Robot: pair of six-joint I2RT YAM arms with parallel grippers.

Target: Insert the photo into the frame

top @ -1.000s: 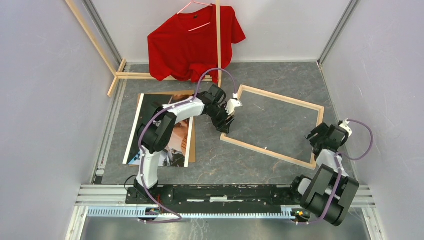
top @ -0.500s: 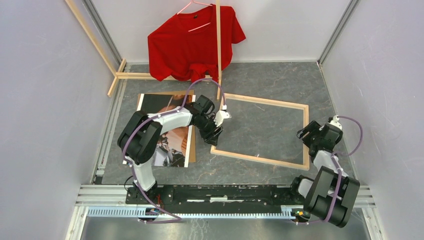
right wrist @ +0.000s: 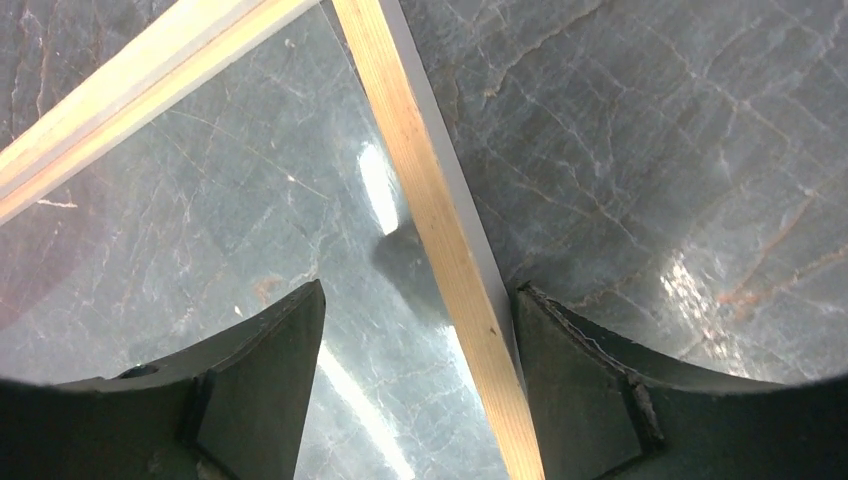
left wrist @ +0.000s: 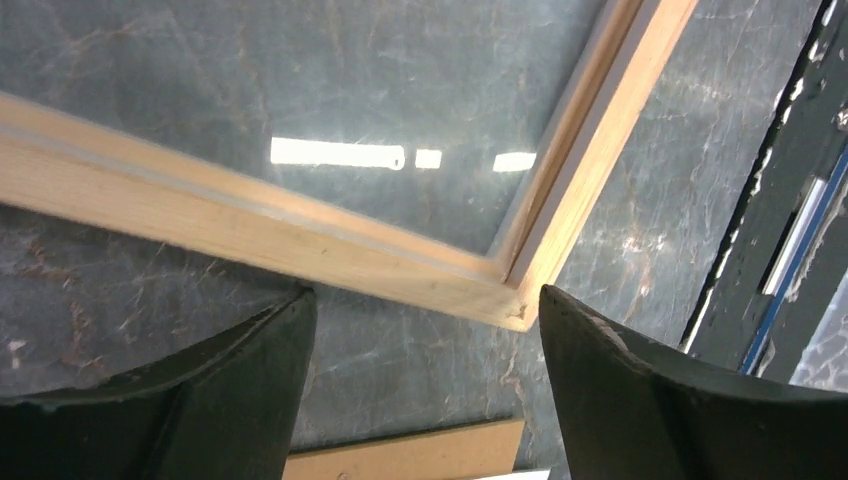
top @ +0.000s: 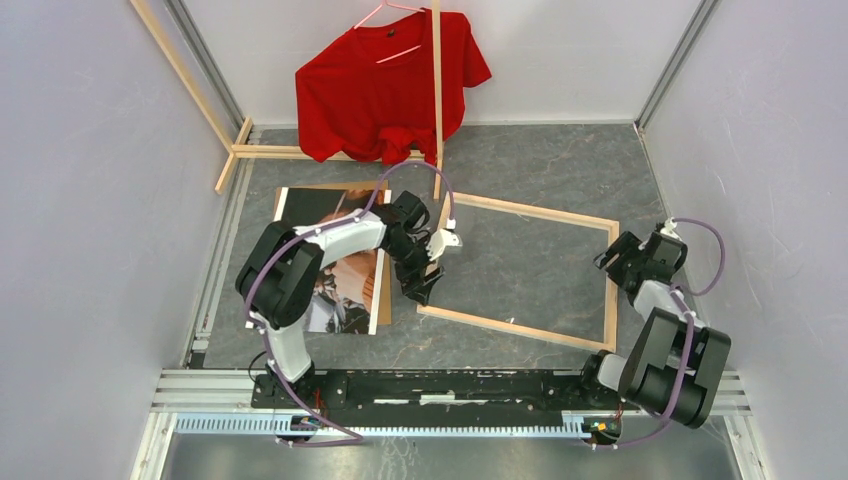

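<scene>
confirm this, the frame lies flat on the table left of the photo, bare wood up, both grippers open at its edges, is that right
Wrong side: the frame lies right of the photo, not left, as the top external view shows. The rest stands: flat on the table, bare wood up, left gripper and right gripper open at its edges.

Flat on the surface (top: 540, 160), right of the middle: the frame (top: 510, 328). Just left of it: the photo (top: 350, 295), flat on top of a cardboard sheet (top: 384, 290). Behind both, by the back wall: a shirt (top: 385, 85) up on a rack (top: 437, 90). Just by the frame's near left corner, between photo and frame: the left tool (top: 422, 290). Over the frame's right side: the right tool (top: 612, 262), one finger on each side of the bar.
</scene>
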